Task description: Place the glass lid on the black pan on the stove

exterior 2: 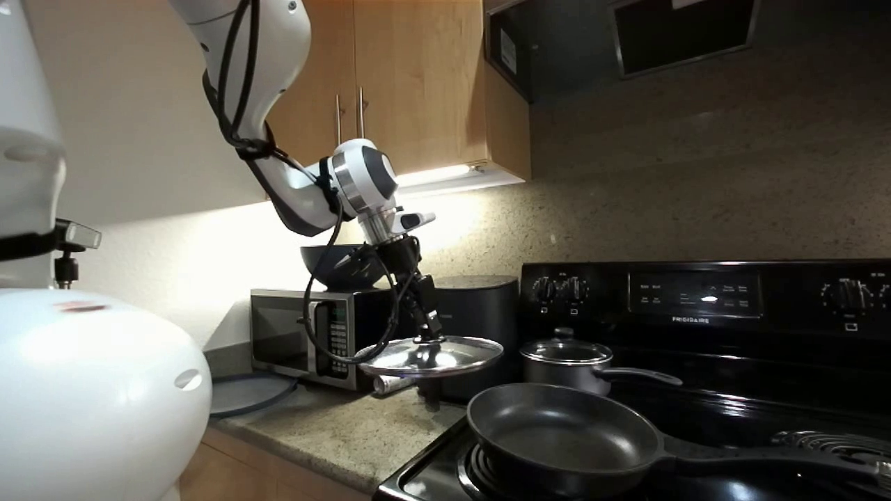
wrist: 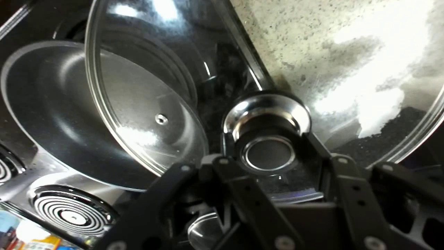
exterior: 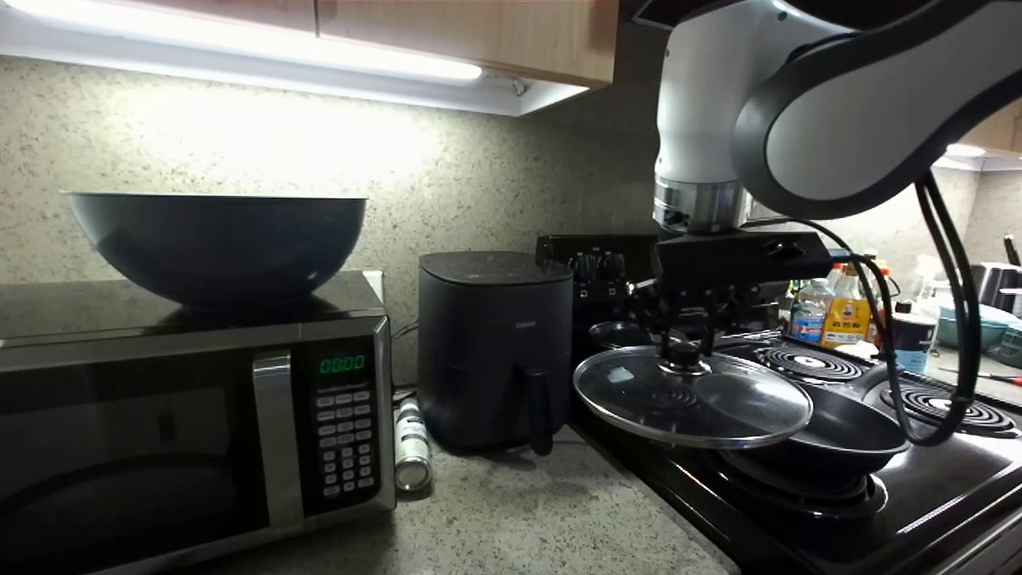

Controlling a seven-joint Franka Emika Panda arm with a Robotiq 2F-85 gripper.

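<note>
My gripper (exterior: 685, 347) is shut on the dark, silver-ringed knob of the glass lid (exterior: 623, 403). The fingers grip both sides of the knob in the wrist view (wrist: 267, 149). The lid hangs in the air, nearly level, over the counter and stove edge, also in an exterior view (exterior 2: 463, 355). The black pan (exterior 2: 564, 431) sits uncovered on a front burner of the stove (exterior 2: 731, 379), its long handle across the stove. In the wrist view the pan (wrist: 62, 114) lies left of the lid, partly seen through its glass. The lid overlaps the pan (exterior: 846, 431) in an exterior view.
A small lidded pot (exterior 2: 567, 372) stands on the back burner behind the pan. A black air fryer (exterior: 495, 351) and a microwave (exterior: 335, 431) with a dark bowl (exterior: 223, 247) on top stand beside the stove. A can (exterior: 413, 447) lies between them. Bottles (exterior: 838, 311) stand beyond the stove.
</note>
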